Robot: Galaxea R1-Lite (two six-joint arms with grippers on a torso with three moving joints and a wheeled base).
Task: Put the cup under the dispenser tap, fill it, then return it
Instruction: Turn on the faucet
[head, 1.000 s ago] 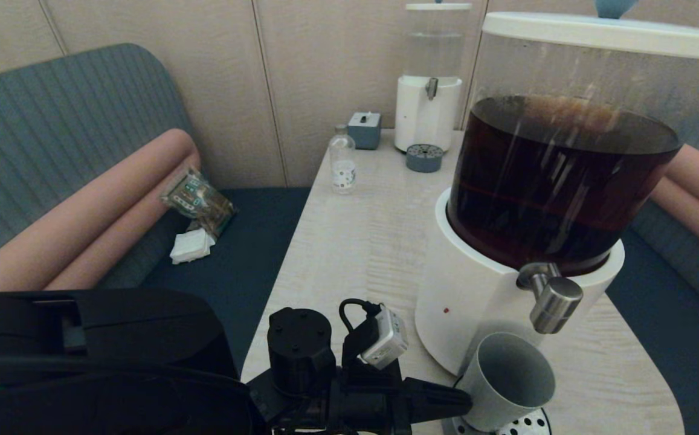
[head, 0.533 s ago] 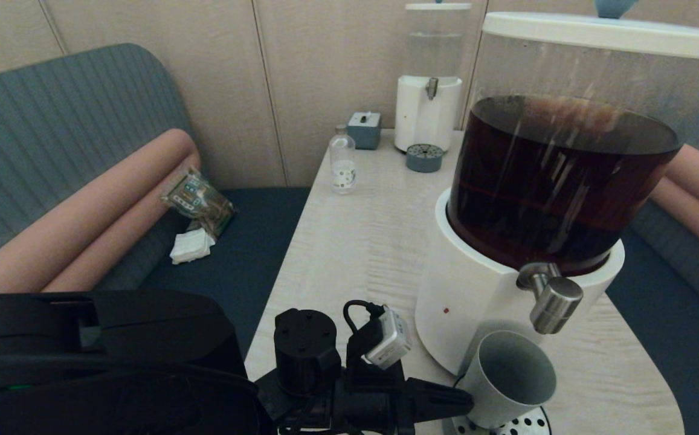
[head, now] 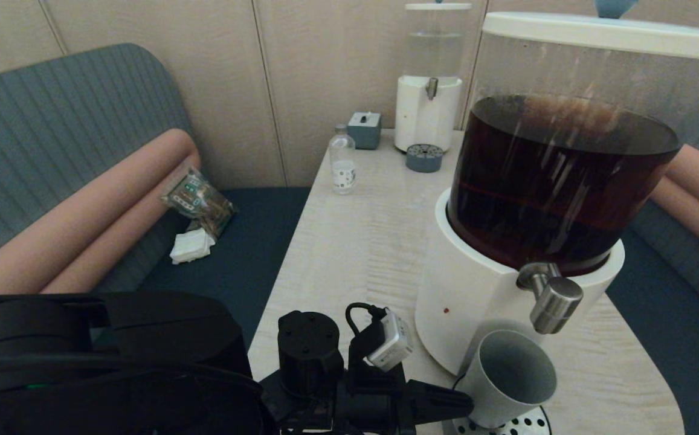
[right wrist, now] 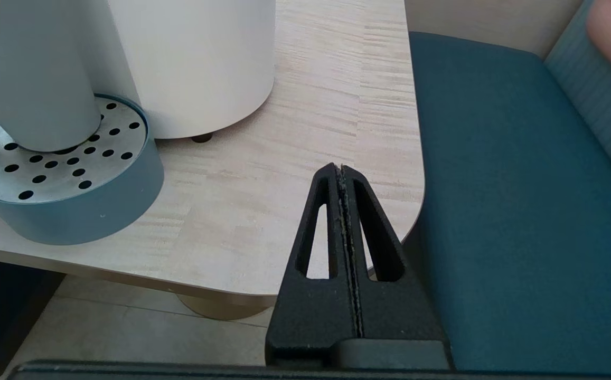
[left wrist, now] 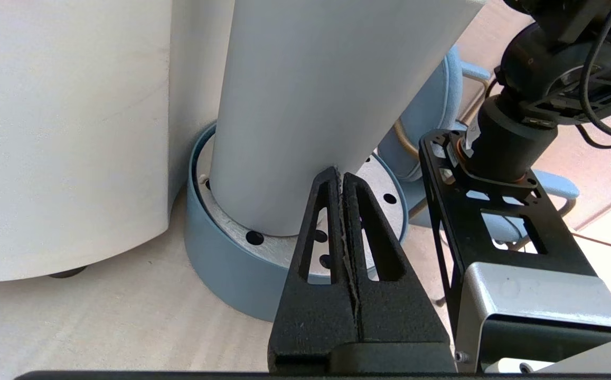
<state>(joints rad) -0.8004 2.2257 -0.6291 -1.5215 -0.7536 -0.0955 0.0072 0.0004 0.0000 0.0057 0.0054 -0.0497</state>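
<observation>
The grey-green cup (head: 509,377) stands on the perforated drip tray (head: 524,426) right below the brushed-steel dispenser tap (head: 551,302), and its inside looks empty. My left gripper (head: 467,400) is shut, with its tips against the cup's (left wrist: 310,105) lower side wall and nothing between the fingers (left wrist: 360,221). The left wrist view shows the left gripper (left wrist: 341,177) over the blue tray rim (left wrist: 221,258). My right gripper (right wrist: 339,169) is shut and empty, parked low by the table's near right corner, away from the cup (right wrist: 25,68).
The big dispenser's white base (head: 470,302) fills the table's right side. At the far end are a small clear-liquid dispenser (head: 428,115), its little tray (head: 425,158), a grey box (head: 364,130) and a clear bottle (head: 342,164). A snack packet (head: 197,199) lies on the left seat.
The left arm has crept a little to the right, towards the cup, staying shut. The cup has barely shifted on the tray.
</observation>
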